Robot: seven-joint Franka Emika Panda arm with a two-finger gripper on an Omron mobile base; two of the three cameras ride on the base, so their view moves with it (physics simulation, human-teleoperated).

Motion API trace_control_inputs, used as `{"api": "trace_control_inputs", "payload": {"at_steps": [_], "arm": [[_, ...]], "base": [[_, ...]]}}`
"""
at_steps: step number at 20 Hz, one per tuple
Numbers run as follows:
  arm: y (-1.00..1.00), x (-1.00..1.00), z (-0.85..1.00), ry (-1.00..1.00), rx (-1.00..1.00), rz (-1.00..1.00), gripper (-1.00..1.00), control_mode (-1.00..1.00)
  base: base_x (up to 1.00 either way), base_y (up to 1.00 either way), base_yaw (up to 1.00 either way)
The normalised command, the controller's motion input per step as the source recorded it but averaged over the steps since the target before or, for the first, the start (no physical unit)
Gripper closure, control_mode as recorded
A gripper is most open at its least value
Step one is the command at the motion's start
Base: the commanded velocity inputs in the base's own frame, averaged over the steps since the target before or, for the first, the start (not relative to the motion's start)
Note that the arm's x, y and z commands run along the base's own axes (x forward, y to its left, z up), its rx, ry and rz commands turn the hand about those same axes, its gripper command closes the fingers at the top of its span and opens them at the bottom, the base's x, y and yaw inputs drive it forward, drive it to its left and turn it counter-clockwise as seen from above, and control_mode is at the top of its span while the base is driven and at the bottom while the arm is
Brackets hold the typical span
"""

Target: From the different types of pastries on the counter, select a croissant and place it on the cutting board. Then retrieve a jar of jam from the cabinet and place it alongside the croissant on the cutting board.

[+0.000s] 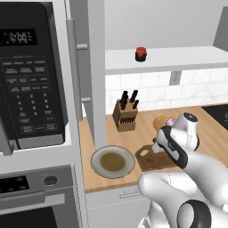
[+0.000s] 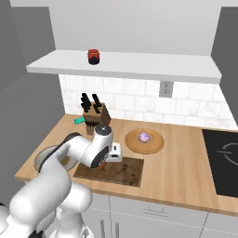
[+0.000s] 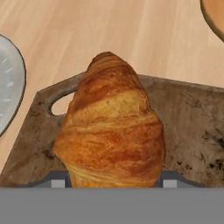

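Observation:
The golden-brown croissant [image 3: 111,131] sits between my gripper's [image 3: 113,183] two finger tips, and the jaws are shut on it. It hangs low over the handle-hole end of the dark brown cutting board [image 3: 192,122]. Whether it touches the wood I cannot tell. From the base views, the gripper [image 2: 106,163] points down at the left end of the cutting board [image 2: 125,172] on the counter [image 2: 186,172]. The red jar of jam [image 1: 141,54] with its black bottom stands on the open cabinet's shelf [image 1: 178,60], also seen as the jar of jam [image 2: 94,56].
A pink frosted pastry [image 2: 145,136] lies on a round light-wood plate [image 2: 155,144] behind the board. A grey plate [image 1: 112,161] sits left of the board, and a knife block [image 1: 125,113] stands at the back. The microwave [image 1: 31,75] is left, the stovetop [image 2: 223,158] right.

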Motion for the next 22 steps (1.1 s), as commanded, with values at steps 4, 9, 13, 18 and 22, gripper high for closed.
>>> {"api": "trace_control_inputs", "payload": {"at_steps": [4, 9, 13, 18, 22], "arm": [[0.0, 0.0, -0.44, 0.01, 0.0, 0.0, 1.0, -1.0], [0.0, 0.0, -0.22, 0.0, 0.0, 0.0, -1.0, -1.0], [0.0, 0.01, -0.04, 0.0, 0.0, 0.0, -1.0, -1.0], [-0.01, 0.05, 0.0, 0.0, 0.0, 0.0, -1.0, -1.0], [-0.04, 0.0, 0.07, 0.0, 0.0, 0.0, -1.0, -1.0]], "base": [[0.0, 0.0, 0.0], [0.0, 0.0, 0.0], [0.0, 0.0, 0.0], [0.0, 0.0, 0.0], [0.0, 0.0, 0.0]]}}
